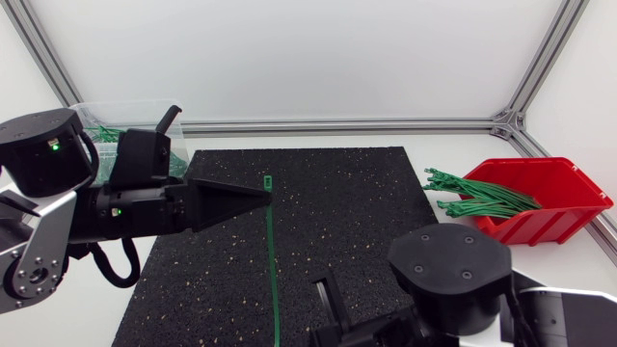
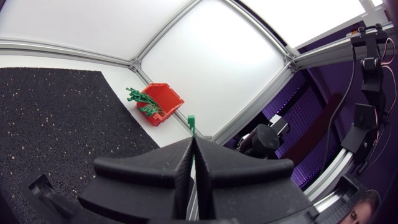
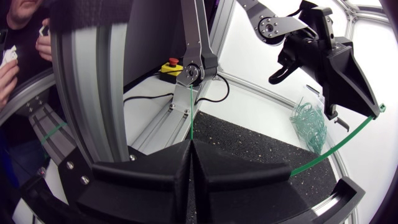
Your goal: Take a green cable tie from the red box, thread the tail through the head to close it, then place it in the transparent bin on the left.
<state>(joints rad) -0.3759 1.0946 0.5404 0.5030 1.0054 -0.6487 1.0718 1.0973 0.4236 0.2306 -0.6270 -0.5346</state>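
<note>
Right claw (image 3: 191,142) and left claw (image 1: 266,192) each pinch the light, bendy green tie (image 1: 272,260), the left near its head and the right partway along.

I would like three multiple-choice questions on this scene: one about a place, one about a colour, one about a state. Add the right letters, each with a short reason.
1. Where does the red box stand?
A) right of the black mat
B) on the mat
C) on top of an arm

2. What colour is the cable tie held over the mat?
A) red
B) green
C) white

3. In what state is the left gripper?
A) open and empty
B) open around the tie
C) shut on the tie near its head

Answers:
1 A: the head view shows it on the white table past the mat's right edge.
2 B: it is green in every view.
3 C: the left wrist view shows the fingers pressed together, with the tie's head sticking out.
</note>
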